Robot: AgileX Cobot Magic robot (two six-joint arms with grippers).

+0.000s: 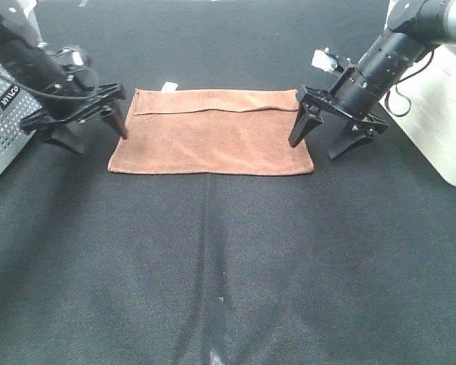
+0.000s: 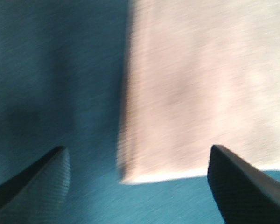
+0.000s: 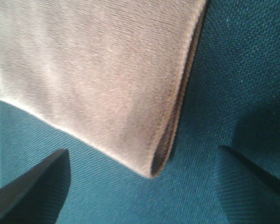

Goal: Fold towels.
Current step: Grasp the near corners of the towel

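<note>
The reddish-brown towel [image 1: 213,133] lies flat on the dark table, folded once so its near edge is a fold and its hems lie along the far side, with a small white tag [image 1: 168,87] at the far left corner. My left gripper [image 1: 91,137] is open at the towel's left edge, one finger at the edge and one outside it. The left wrist view shows the towel's corner [image 2: 196,93] between the open fingers, blurred. My right gripper [image 1: 319,143] is open at the towel's right edge. The right wrist view shows the folded corner [image 3: 98,74] between its fingers.
A perforated grey box [image 1: 0,129] stands at the left edge of the table. A white unit [image 1: 444,106] stands at the right edge. A pale crease line [image 1: 213,251] runs down the dark cloth in front of the towel.
</note>
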